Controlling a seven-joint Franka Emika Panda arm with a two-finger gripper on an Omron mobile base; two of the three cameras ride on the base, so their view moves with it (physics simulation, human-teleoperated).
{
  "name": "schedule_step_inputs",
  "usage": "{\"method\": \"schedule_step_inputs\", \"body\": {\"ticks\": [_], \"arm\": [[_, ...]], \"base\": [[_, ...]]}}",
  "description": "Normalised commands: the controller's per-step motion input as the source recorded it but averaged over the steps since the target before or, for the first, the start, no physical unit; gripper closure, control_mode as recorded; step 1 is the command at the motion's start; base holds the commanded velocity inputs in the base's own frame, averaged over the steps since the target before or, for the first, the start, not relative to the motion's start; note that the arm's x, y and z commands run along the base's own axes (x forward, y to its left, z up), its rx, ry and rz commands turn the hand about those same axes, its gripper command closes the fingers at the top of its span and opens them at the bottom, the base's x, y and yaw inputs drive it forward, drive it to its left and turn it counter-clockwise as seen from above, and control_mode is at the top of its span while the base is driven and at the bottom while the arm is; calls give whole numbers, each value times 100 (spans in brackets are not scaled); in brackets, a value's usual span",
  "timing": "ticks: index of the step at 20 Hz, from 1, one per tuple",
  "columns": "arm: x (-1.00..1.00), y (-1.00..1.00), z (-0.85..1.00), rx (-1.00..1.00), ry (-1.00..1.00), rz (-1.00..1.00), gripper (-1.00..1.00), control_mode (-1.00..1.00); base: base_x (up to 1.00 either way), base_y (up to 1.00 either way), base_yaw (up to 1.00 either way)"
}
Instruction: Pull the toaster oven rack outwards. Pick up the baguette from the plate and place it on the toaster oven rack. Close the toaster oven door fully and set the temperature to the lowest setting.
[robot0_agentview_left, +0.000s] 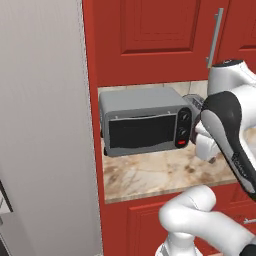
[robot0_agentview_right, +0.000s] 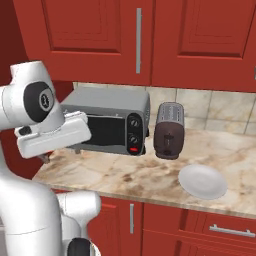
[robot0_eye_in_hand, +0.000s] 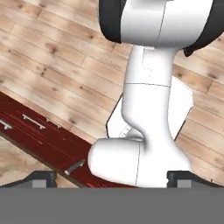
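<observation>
Standing on the marble-patterned counter (robot0_agentview_right: 150, 177), the toaster oven (robot0_agentview_left: 142, 120) sits at the left end of the worktop, just beside the red side panel (robot0_agentview_left: 92, 75), under the red upper cabinets (robot0_agentview_right: 100, 35). Its toaster oven door (robot0_agentview_left: 142, 131), a dark glass panel in a thin grey frame, stands upright and flush with the front, so the cavity behind it cannot be seen. To the right of the door, two black round knobs (robot0_agentview_right: 134, 131) are stacked one above the other, with a red button (robot0_agentview_right: 133, 149) beneath them. A dark-brown slot toaster (robot0_agentview_right: 168, 131) stands just beside the oven's right side, and a white round plate (robot0_agentview_right: 203, 182) lies near the counter's front edge, to the right of the slot toaster and apart from it; its surface is bare. The white arm rises in front of the counter, its wrist and hand body crossing the oven's front in the right base view. In the hand view the gripper (robot0_eye_in_hand: 112, 177) points down toward the wooden floor (robot0_eye_in_hand: 52, 65) and the red lower cabinet fronts (robot0_eye_in_hand: 39, 135); its two dark fingertips (robot0_eye_in_hand: 41, 178) stand far apart near opposite sides of the picture, spread wide with nothing between them.
</observation>
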Motion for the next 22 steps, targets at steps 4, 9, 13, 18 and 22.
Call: {"method": "schedule_step_inputs", "body": {"ticks": [4,9,13,18,22], "arm": [[20,-28,-17,-21,19,-81,-100,-100],[37,-22,23,3,25,-56,-100,-100],[39,-24,-5,19,16,-30,-100,-100],[1,0,-43,19,-14,0,-100,-100],[11,0,-73,-1,-38,-2,-100,-100]], "base": [[0,0,0],[0,0,0],[0,0,0],[0,0,0],[0,0,0]]}}
